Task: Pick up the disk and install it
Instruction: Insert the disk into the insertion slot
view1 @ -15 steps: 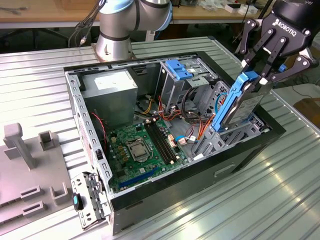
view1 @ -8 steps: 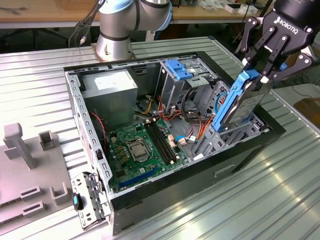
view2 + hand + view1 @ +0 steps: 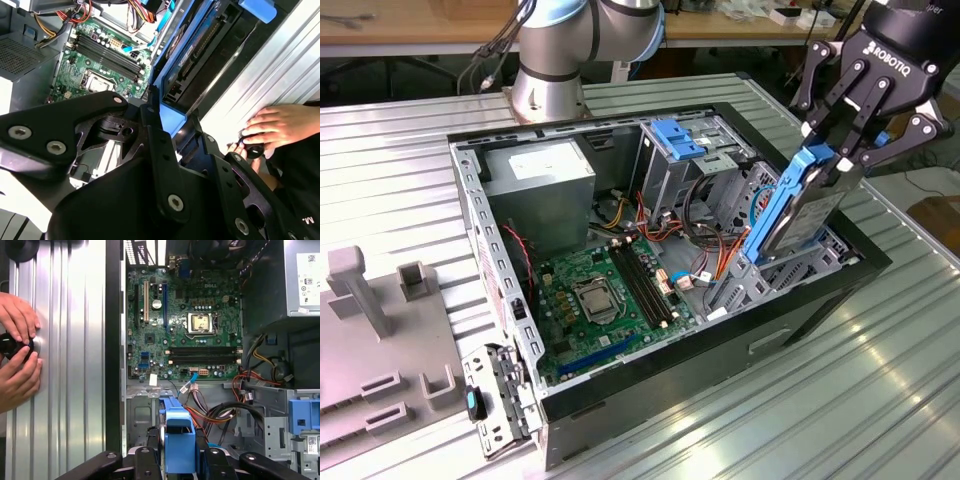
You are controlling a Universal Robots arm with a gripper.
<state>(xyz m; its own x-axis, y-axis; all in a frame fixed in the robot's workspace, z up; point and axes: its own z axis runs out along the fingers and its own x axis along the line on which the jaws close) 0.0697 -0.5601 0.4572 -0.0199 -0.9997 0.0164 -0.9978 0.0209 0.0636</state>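
The ribbed metal desk (image 3: 770, 420) lies nearest in the exterior view. On it, toward the exterior view's left, sits a grey fixture plate (image 3: 380, 340) with upright blocks. Beside the plate stands an open computer case (image 3: 650, 370), its side panel off and its black wall facing forward. The green motherboard (image 3: 600, 300) lies flat on the case floor, with red and orange cables running above it.

Toward the exterior view's right, the disk (image 3: 800, 210) stands steeply tilted. Its lower end is down inside the case, and its blue-framed upper end rises well above the rim. The black end effector (image 3: 840, 150) is closed on that upper end, one finger on each side of the blue carrier. In the first wrist view the carrier sits squeezed between the fingers.

Further back, a blue bracket (image 3: 680, 138) tops the grey drive cage, and the grey power supply (image 3: 540, 180) fills the rear corner. Behind the case rises the arm's base (image 3: 555, 60).

In the first wrist view, a person's hands (image 3: 17, 375) rest on the desk just outside the case, pinching a small black round object (image 3: 10, 345).
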